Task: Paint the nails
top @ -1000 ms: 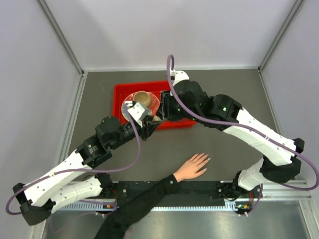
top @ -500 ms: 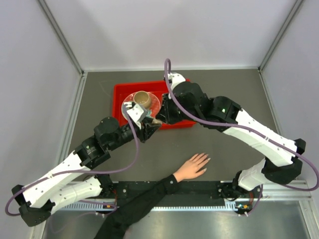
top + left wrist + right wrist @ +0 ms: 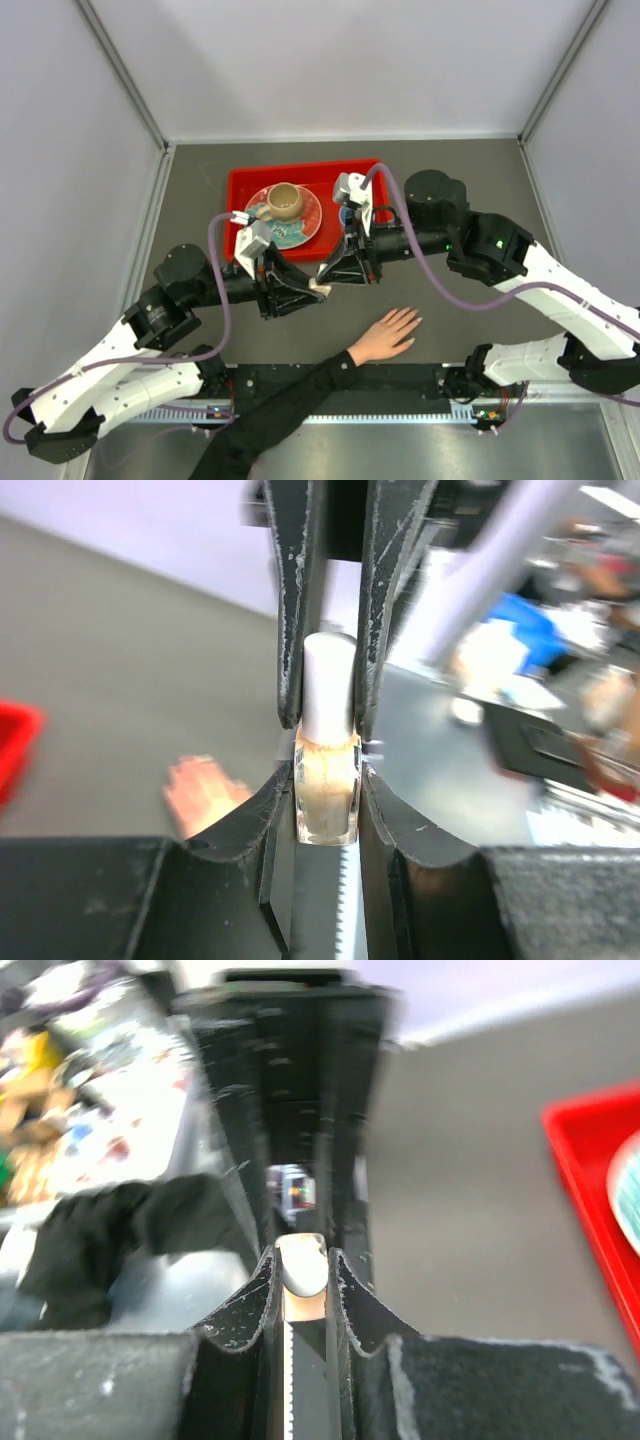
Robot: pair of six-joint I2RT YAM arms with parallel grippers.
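A small clear nail polish bottle (image 3: 327, 798) with a white cap (image 3: 328, 692) is held between the two arms, above the table near the hand. My left gripper (image 3: 327, 780) is shut on the glass body. My right gripper (image 3: 302, 1260) comes from the opposite side and is shut on the white cap (image 3: 301, 1265). In the top view the left gripper (image 3: 316, 289) and right gripper (image 3: 329, 274) meet tip to tip. A light-skinned hand (image 3: 385, 336) with a black sleeve lies flat, fingers spread. Its nails (image 3: 413, 320) are tiny pale tips, just right of the bottle.
A red tray (image 3: 240, 185) sits at the back of the table with a patterned plate (image 3: 305, 222) and a tan cup (image 3: 283, 202) on it. The sleeved forearm (image 3: 290, 400) runs over the near rail between the arm bases.
Both arms swung from over the tray's front edge toward the near side, carrying the bottle closer to the hand. The right gripper closed on the cap.
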